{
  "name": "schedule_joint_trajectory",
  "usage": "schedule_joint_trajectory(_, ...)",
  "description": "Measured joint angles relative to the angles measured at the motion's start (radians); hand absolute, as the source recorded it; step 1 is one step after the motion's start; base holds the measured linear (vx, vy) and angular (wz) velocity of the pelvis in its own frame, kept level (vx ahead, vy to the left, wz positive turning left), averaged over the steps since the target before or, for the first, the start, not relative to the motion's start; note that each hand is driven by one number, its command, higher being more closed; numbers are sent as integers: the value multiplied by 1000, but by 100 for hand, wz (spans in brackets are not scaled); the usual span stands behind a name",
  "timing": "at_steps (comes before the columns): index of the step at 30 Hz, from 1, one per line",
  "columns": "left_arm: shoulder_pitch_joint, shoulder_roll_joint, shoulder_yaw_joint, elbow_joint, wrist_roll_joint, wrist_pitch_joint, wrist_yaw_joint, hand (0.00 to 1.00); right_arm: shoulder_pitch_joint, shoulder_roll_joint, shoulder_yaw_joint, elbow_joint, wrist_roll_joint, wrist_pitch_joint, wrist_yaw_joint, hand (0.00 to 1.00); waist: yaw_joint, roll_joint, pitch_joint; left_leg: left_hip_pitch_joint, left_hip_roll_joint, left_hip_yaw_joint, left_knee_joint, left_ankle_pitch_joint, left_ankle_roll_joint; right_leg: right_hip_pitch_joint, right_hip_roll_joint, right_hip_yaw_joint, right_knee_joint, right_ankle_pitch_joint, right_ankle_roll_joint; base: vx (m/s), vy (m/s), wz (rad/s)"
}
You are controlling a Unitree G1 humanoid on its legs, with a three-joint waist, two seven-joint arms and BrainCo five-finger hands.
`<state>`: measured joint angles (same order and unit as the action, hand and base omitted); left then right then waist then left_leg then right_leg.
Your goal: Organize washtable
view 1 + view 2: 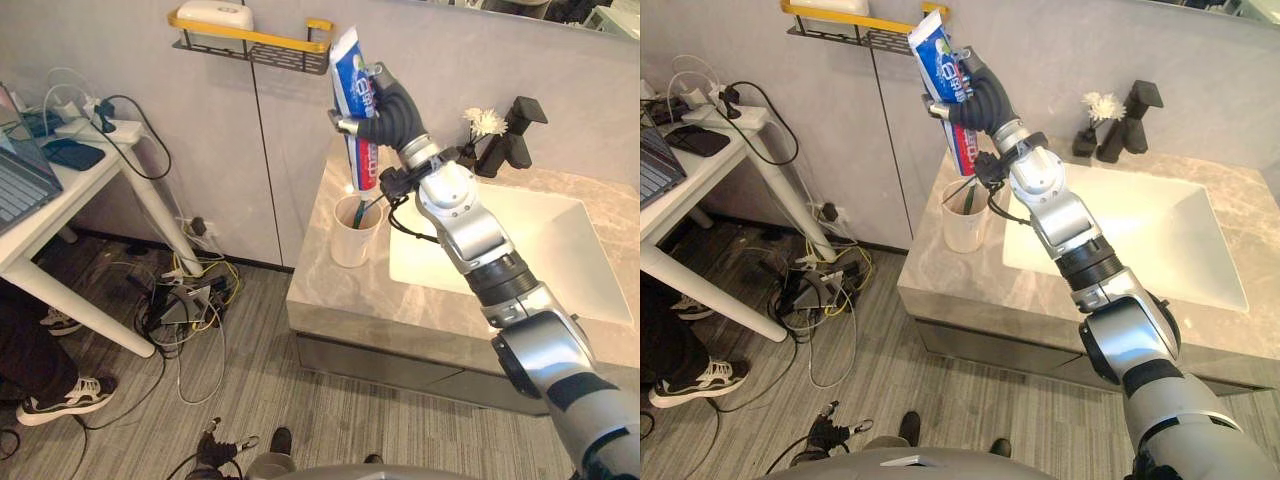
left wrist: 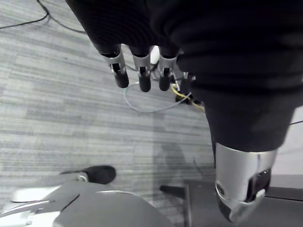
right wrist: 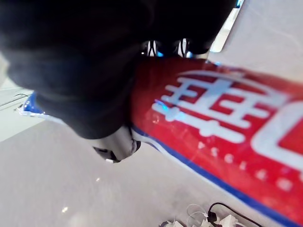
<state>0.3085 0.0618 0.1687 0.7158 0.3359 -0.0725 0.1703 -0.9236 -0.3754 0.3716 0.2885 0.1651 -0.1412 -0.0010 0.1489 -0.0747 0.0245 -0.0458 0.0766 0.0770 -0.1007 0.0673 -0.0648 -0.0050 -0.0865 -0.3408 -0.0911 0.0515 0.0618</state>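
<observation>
Wall shelf (image 1: 255, 45) just beside right hand (image 1: 388, 105) w/ toothpaste tube (image 1: 350, 85); cup (image 1: 352, 240) right below; basin (image 1: 560, 265) side open; faucet (image 1: 515, 135) at back.

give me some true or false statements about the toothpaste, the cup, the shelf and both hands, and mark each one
1. The right hand's fingers are curled round the blue, white and red toothpaste tube. True.
2. The white cup stands on the grey marble counter, beside the white sink basin. True.
3. The tube lies flat in the basin. False: it is held upright in the air over the cup.
4. The yellow-railed black wire shelf on the wall holds nothing. False: a white block sits on it.
5. The left hand grips a toothbrush. False: it hangs over the floor, fingers straight, holding nothing.
</observation>
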Motion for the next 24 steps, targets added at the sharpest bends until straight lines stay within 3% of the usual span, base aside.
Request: schedule_joint_trajectory(24, -28, 12, -1, 65, -2, 1, 18, 0, 142, 16, 20, -24, 10, 0, 2, 100, 0, 2, 18, 0, 0, 2, 7, 0, 0, -1, 0, 3, 0, 0, 0, 0, 0, 0)
